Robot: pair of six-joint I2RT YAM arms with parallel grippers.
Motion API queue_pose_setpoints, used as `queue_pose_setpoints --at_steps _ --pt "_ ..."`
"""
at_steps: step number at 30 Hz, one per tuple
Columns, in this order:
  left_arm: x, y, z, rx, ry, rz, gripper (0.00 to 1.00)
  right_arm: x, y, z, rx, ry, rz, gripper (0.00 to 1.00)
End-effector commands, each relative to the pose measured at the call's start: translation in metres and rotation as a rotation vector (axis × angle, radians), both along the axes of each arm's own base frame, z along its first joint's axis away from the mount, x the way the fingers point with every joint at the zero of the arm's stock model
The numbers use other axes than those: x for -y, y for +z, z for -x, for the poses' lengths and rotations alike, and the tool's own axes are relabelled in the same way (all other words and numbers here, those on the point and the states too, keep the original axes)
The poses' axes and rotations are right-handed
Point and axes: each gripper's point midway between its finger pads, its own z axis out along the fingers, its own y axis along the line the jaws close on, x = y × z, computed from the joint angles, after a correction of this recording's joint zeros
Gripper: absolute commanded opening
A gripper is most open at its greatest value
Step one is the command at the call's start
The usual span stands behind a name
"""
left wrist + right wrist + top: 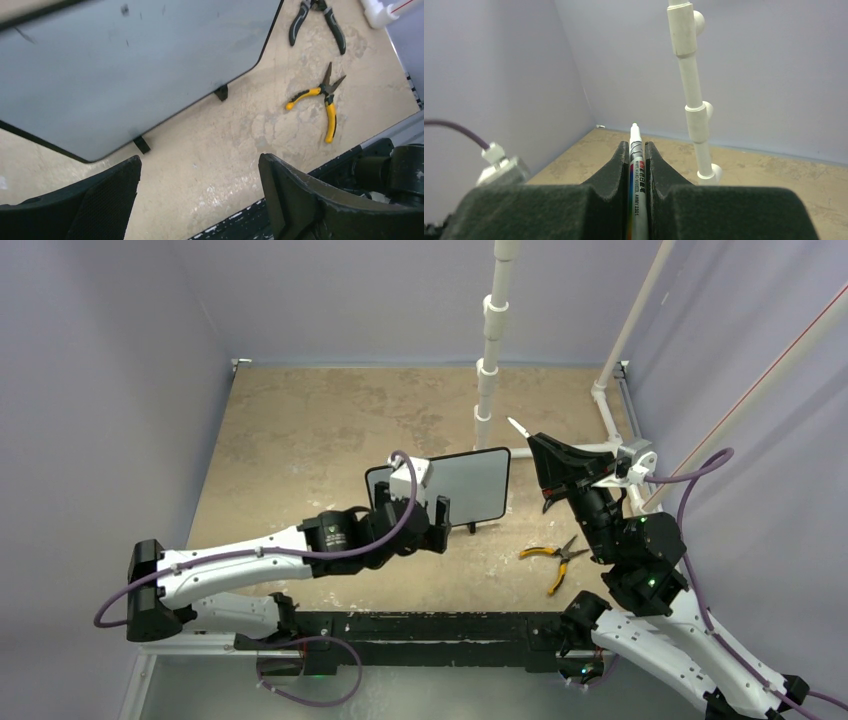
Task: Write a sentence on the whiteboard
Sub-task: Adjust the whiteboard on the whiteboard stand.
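Right gripper [637, 148] fills the bottom of the right wrist view, clenched on a white marker [637, 190] whose tip points up past the fingers. Left gripper [199, 165] occupies the bottom of the left wrist view, jaws spread wide and grasping nothing. Whiteboard [482, 483] stands on its black feet [141, 145] at the centre of the overhead view on the tan table [300, 440], just beyond the left gripper. Writing on its surface cannot be made out. Yellow-handled pliers [553, 558] lie right of centre, near the board; dark-handled pliers [317, 22] lie beyond them.
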Motion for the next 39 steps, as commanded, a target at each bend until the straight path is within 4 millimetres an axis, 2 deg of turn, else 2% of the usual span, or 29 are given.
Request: queue_pose_setpoints --at_steps 1,4,9,11,14,17,19,24,28,32,36,39 --pt "-0.008 0.067 -0.020 0.152 -0.135 -0.088 0.87 0.003 0.012 0.004 0.028 0.001 -0.038 0.00" --pt "-0.013 0.099 -0.040 0.222 -0.169 -0.123 0.87 0.000 0.008 0.002 0.014 0.008 -0.031 0.00" --pt "-0.038 0.124 -0.088 0.269 -0.180 -0.096 0.88 -0.012 0.003 0.003 0.007 0.063 -0.014 0.00" --pt "-0.053 0.127 -0.105 0.285 -0.171 -0.086 0.88 -0.016 0.000 0.005 0.009 0.085 -0.006 0.00" --pt "-0.079 0.121 -0.129 0.281 -0.141 -0.027 0.88 -0.024 -0.007 0.009 0.014 0.131 0.011 0.00" --pt "-0.102 0.116 -0.141 0.309 -0.141 0.051 0.87 -0.039 -0.015 0.013 0.018 0.202 0.046 0.00" --pt "-0.115 0.107 -0.141 0.315 -0.163 0.061 0.87 -0.052 -0.023 0.015 0.015 0.257 0.074 0.00" --pt "-0.132 0.079 -0.122 0.292 -0.268 0.090 0.87 -0.088 -0.050 0.012 -0.019 0.391 0.137 0.00" --pt "-0.120 0.070 -0.103 0.299 -0.379 0.152 0.87 -0.111 -0.064 0.012 -0.019 0.481 0.137 0.00" --pt "-0.120 0.054 -0.094 0.273 -0.415 0.143 0.86 -0.126 -0.077 0.009 -0.026 0.529 0.139 0.00" --pt "-0.122 0.036 -0.095 0.231 -0.404 0.127 0.78 -0.138 -0.089 0.005 -0.038 0.552 0.150 0.00" --pt "-0.124 0.031 -0.098 0.217 -0.391 0.116 0.68 -0.145 -0.099 0.000 -0.060 0.544 0.158 0.00"
